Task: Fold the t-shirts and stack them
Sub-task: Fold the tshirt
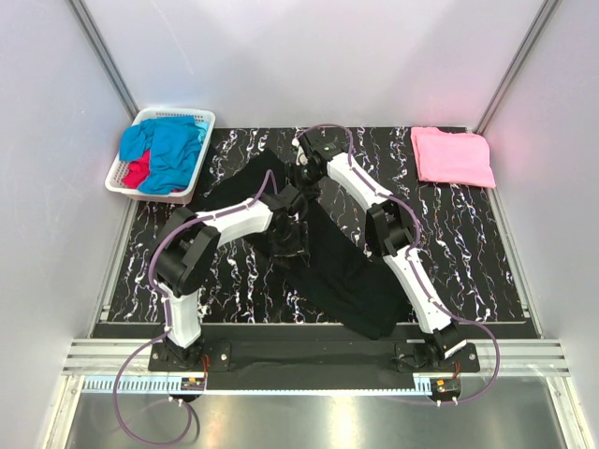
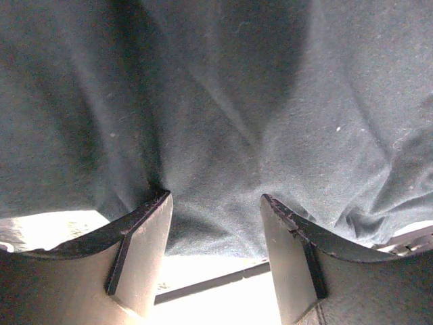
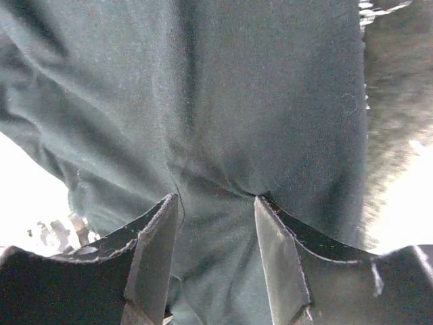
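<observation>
The marbled bench carried the black t-shirt across its middle. Its long axis slanted from far left-of-centre down to the near right, ending beside my right arm's base. The pink t-shirt lay folded in the far right corner, well apart. My left jaws and right jaws both sat at the black shirt's far end, close together, the left pair slightly nearer me. Both pairs stood spread, tips pressed into black cloth that spanned the gap, pinching nothing that I could tell. I judged that any fold would draw that far end toward me along the slant.
</observation>
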